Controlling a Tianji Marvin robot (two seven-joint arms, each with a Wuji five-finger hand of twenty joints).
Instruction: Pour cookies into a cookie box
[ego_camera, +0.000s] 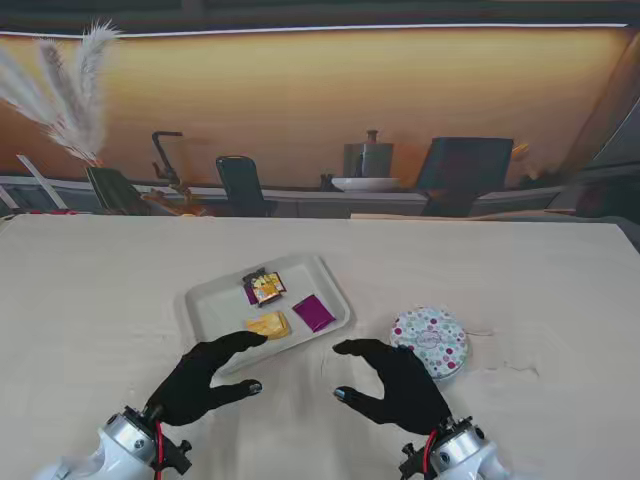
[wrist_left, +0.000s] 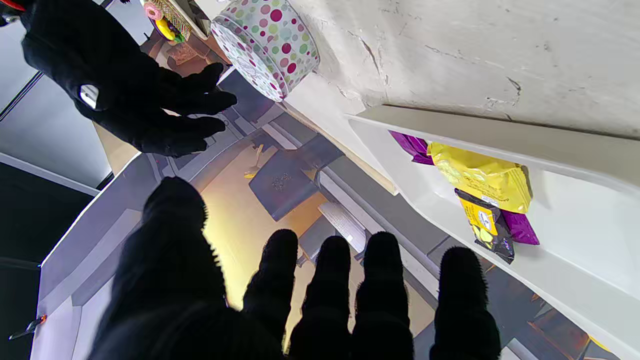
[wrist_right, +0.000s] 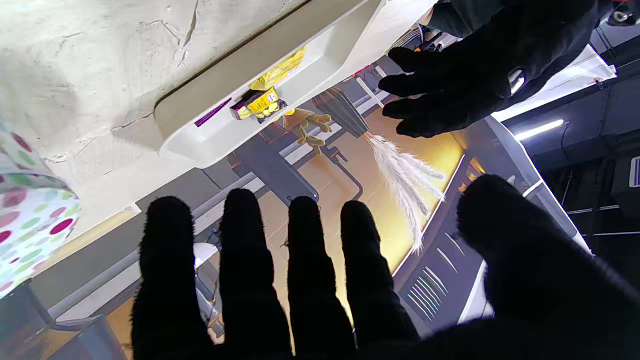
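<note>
A white tray lies mid-table with four wrapped cookie packets: a dark printed one, a yellow one and two purple ones. To its right sits a round polka-dot cookie box, lid on. My left hand hovers open at the tray's near edge, fingertips close to the yellow packet. Just left of the box, my right hand hovers open, holding nothing. The left wrist view shows the tray, the packets, the box. The right wrist view shows the tray and the box.
The pale table stretches wide on both sides. Behind its far edge stand chairs, a plate and pot, and dried pampas grass at the far left.
</note>
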